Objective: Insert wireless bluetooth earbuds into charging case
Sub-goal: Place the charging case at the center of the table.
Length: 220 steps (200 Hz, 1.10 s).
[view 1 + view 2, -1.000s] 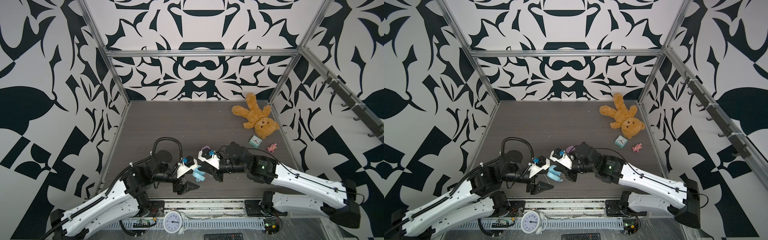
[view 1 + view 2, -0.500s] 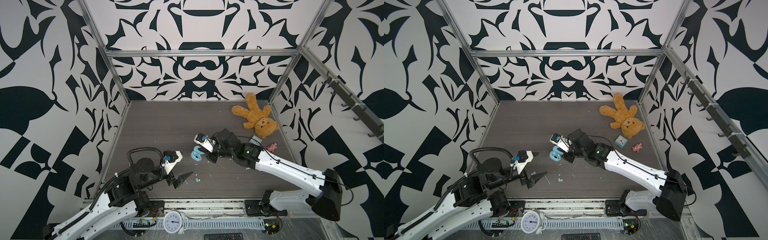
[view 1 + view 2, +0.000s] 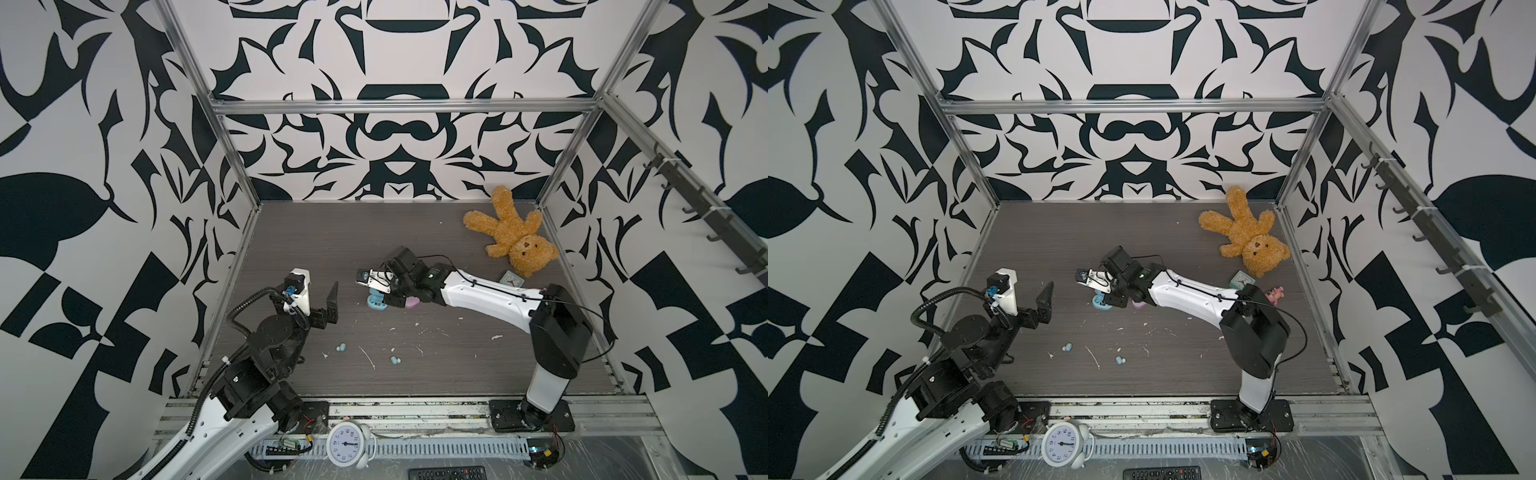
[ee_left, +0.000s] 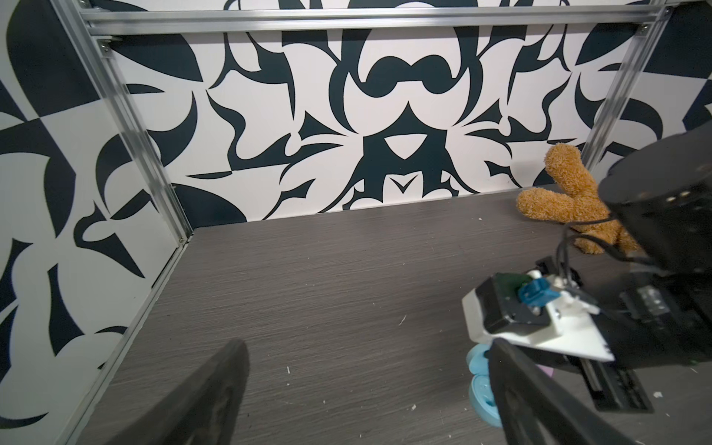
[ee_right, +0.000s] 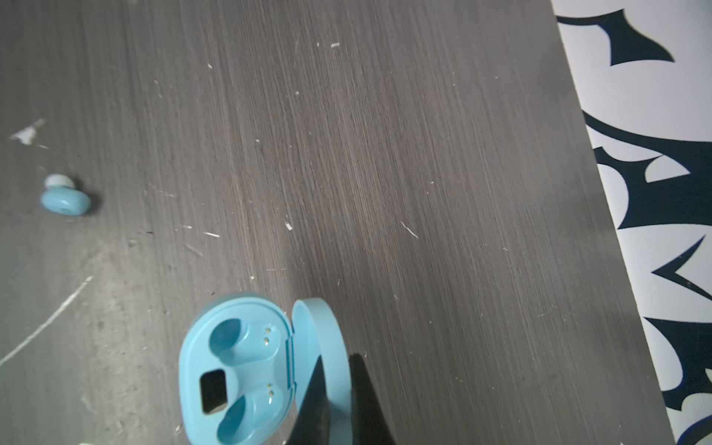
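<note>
Jaws spread wide, the left gripper (image 4: 368, 345) hangs above the left side of the dark wood-grain table (image 3: 415, 232), holding nothing. The right gripper (image 5: 338, 358) has its jaws pinched narrow on the raised lid (image 5: 319, 331) of the pale blue oval plastic charging case (image 5: 235, 366), which lies open near the table's middle. One pale blue bean-shaped plastic earbud (image 3: 342, 347) lies loose on the table nearer the robot; a second blue earbud (image 3: 395, 360) lies apart from it, both well clear of the case, among white scraps (image 3: 368, 357). A pale pink rounded thing (image 3: 413, 302) — probably another case — peeks from under the right arm, just beside the blue one.
</note>
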{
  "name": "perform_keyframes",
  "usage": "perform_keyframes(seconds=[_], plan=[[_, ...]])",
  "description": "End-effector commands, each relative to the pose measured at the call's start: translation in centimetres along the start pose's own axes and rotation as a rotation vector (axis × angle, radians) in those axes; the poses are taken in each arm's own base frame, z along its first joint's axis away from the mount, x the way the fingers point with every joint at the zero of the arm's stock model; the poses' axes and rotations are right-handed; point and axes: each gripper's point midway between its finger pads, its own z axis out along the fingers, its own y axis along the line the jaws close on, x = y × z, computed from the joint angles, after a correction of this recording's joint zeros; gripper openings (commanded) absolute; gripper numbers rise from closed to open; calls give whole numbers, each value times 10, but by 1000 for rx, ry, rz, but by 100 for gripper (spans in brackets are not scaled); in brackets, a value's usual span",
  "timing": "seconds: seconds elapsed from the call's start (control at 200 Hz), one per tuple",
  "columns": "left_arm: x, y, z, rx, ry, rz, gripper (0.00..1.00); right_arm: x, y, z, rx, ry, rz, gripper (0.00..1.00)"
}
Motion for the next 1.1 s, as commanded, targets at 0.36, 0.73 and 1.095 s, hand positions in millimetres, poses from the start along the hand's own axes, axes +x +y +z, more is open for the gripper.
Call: perform_keyframes(seconds=[0.36,0.73,1.095], plan=[[-8,6,-2,-24,-58,-44,99,21,-25,46,24,157,-146,0],[-7,5,-1,-24,-63,-36,99,25,-24,51,17,170,-164,0],[-6,3,0,-16,-59,-35,99,26,-24,45,22,170,-152,16]])
